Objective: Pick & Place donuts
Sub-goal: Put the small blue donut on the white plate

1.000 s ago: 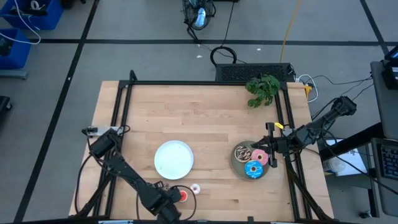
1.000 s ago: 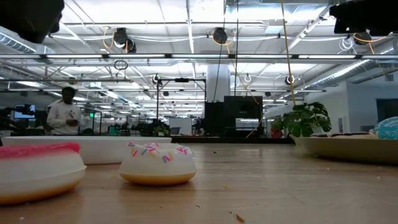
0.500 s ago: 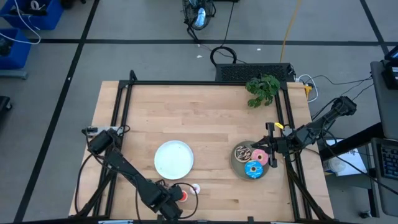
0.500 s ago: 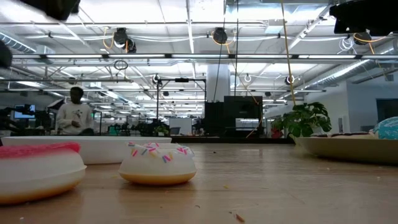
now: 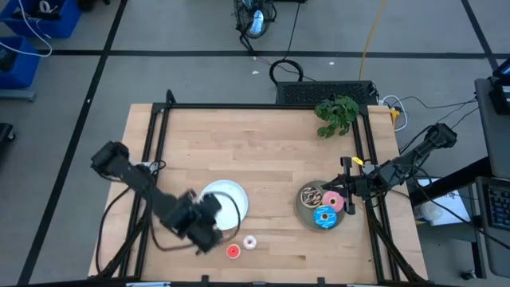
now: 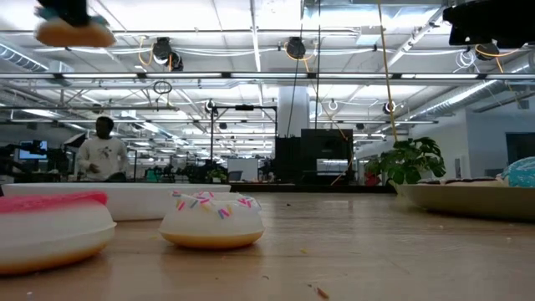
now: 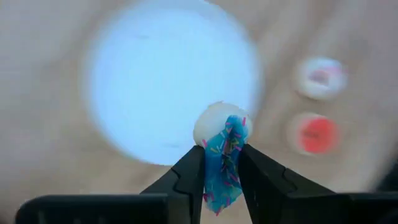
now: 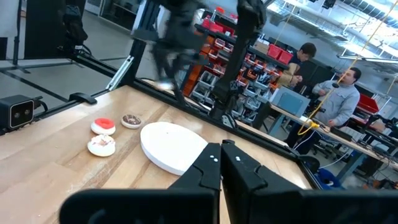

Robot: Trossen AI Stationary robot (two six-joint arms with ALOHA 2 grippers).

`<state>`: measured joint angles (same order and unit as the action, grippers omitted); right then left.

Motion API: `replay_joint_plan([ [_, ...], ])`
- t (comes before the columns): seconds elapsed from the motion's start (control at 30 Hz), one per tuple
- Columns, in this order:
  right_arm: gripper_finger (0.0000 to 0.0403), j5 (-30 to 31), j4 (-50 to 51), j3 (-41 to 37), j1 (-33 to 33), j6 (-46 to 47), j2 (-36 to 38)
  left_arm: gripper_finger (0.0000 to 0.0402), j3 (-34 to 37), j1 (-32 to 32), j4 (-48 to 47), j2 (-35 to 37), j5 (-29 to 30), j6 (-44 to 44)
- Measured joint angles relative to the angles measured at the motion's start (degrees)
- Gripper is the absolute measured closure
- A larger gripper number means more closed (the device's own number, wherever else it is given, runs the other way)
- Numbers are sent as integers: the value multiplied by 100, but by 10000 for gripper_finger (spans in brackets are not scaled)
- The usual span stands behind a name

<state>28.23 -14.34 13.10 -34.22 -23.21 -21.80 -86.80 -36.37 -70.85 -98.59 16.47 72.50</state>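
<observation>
Left hand pinching tiny blue donut edge-on, above white plate

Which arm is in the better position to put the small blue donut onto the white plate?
The left arm. Its pincer is shut on the small blue donut and hangs at the white plate's near edge. The right pincer is far off, beside the grey plate.
</observation>
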Motion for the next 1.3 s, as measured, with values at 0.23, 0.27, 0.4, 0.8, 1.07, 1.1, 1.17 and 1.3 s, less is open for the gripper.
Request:
replay_joint_plan([
  [0.23,403,0,0,0,2,-20,-2,305,2,933,-332,197,128,-1556],
  [0.27,403,0,2,0,1,-35,-1,305,2,1081,-224,166,102,-1806],
  [0.4,403,0,2,0,0,-45,-2,305,29,1602,197,-147,-155,-2767],
  [0.8,403,0,2,0,0,-19,-2,304,564,2396,1142,-1134,-1023,-4075],
  [1.07,403,0,2,0,0,-21,-2,284,924,2550,1614,-1282,-1302,-4288],
  [1.1,403,0,2,0,0,-21,-2,273,931,2550,1665,-1282,-1301,-4276],
  [1.17,403,0,2,0,0,-17,0,245,919,2544,1718,-1276,-1309,-4259],
  [1.3,403,0,2,0,0,-7,0,179,879,2543,1718,-1256,-1234,-4287],
])
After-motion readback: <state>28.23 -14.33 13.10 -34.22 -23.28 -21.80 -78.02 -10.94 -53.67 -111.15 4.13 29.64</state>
